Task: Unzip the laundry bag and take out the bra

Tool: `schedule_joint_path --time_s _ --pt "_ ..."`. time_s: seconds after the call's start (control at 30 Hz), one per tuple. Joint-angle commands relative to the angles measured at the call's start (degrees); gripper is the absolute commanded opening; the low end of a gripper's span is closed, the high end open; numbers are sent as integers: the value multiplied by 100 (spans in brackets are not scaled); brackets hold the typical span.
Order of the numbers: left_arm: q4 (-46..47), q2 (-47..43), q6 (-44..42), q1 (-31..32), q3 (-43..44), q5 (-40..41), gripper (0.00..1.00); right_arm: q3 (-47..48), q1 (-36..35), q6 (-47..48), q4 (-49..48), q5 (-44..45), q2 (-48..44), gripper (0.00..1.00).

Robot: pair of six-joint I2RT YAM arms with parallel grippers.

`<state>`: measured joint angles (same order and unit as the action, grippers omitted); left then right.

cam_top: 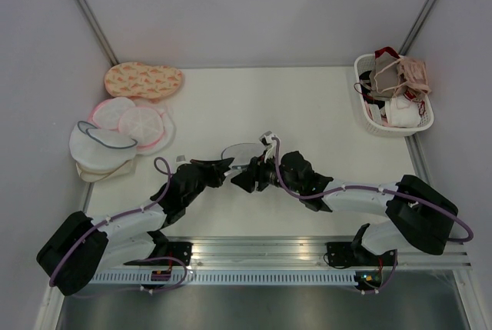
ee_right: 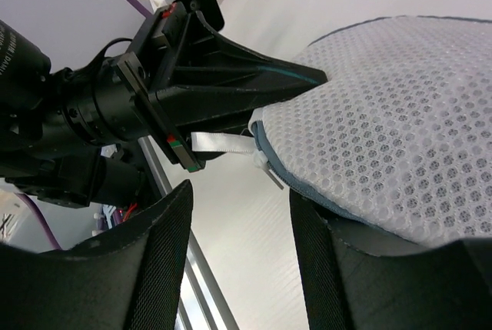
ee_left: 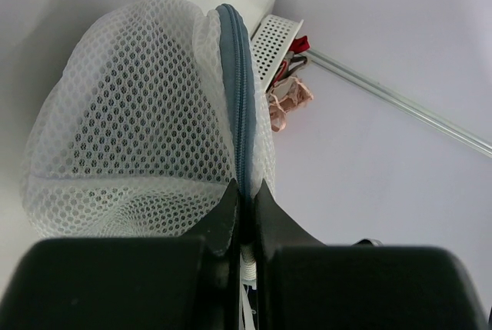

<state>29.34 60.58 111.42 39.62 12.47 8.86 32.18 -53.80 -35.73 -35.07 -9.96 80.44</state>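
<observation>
The laundry bag (cam_top: 243, 151), a white mesh dome with a grey-blue zipper rim, is held up above the table between the two arms. My left gripper (ee_left: 246, 188) is shut on the bag's rim (ee_left: 234, 76), pinching the zipper seam at its near end. In the right wrist view the bag (ee_right: 400, 115) fills the right side, and the left gripper (ee_right: 231, 76) holds its edge. A small white zipper pull (ee_right: 267, 168) and a white ribbon (ee_right: 219, 143) hang from the rim. My right gripper (ee_right: 238, 215) stands open just below the pull, nothing between its fingers. The bra is hidden.
A white basket (cam_top: 367, 111) with several pale bras stands at the back right corner. A pile of round pink-rimmed and white bags (cam_top: 123, 126) and an orange patterned one (cam_top: 144, 80) lie at the back left. A metal rail (cam_top: 261, 249) runs along the near edge.
</observation>
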Motion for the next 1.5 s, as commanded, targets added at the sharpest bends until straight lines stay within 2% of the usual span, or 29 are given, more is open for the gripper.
schedule_joint_path --time_s 0.0,0.1,0.13,0.23,0.27,0.3,0.53,0.7,0.8,0.97,1.0,1.03,1.1,1.17,1.2,1.27,1.3,1.33,1.37,1.4,1.47 --pt "274 -20 161 55 -8 -157 2 244 -16 118 -624 187 15 58" --pt "291 7 179 64 -16 -183 2 288 -8 101 -677 178 50 43" --pt "326 16 196 64 -25 -183 2 315 -8 92 -677 178 59 30" --pt "344 -11 205 64 -60 -192 2 315 -8 83 -624 204 77 10" --pt "344 -11 214 73 -69 -183 2 315 -8 83 -589 222 33 7" --pt "344 -28 205 73 -87 -174 2 297 -8 101 -528 240 24 0" --pt "326 -160 214 73 -201 -43 2 192 -8 206 201 389 -318 0" --pt "300 -231 179 64 -263 63 2 -106 -25 250 913 608 -933 0" --pt "326 -134 153 73 -236 54 2 -204 -34 259 1081 705 -1232 0" --pt "502 42 152 64 -175 -16 2 -257 -34 163 1029 575 -1207 1" --pt "502 51 100 64 -157 -25 2 -222 -34 128 1011 513 -1154 12" --pt "459 59 65 64 -114 -25 2 -195 -34 84 993 460 -1084 45" --pt "388 68 -136 73 -34 -25 2 -125 -95 -5 783 284 -856 64" --pt "143 51 -566 64 290 -60 2 -28 -226 -22 669 214 -602 66" --pt "-224 -28 -1256 64 509 -78 2 50 -280 -48 651 248 -531 66" --pt "-1750 -361 -2425 247 1596 342 2 42 -333 -49 694 371 -512 65" --pt "-2357 -458 -3563 475 2079 762 2 -36 -333 -31 712 476 -573 65" --pt "-2772 -537 -4105 808 2841 2045 2 -98 -333 -31 703 590 -643 65" --pt "-3072 -651 -4658 1542 3092 2658 2 -168 -333 -31 668 643 -853 65" --pt "-3084 -678 -5499 1793 3286 3073 2 -256 -324 -5 712 722 -959 64" --pt "-3127 -679 -6129 2190 3691 3656 2 -309 -333 39 860 846 -1223 63"
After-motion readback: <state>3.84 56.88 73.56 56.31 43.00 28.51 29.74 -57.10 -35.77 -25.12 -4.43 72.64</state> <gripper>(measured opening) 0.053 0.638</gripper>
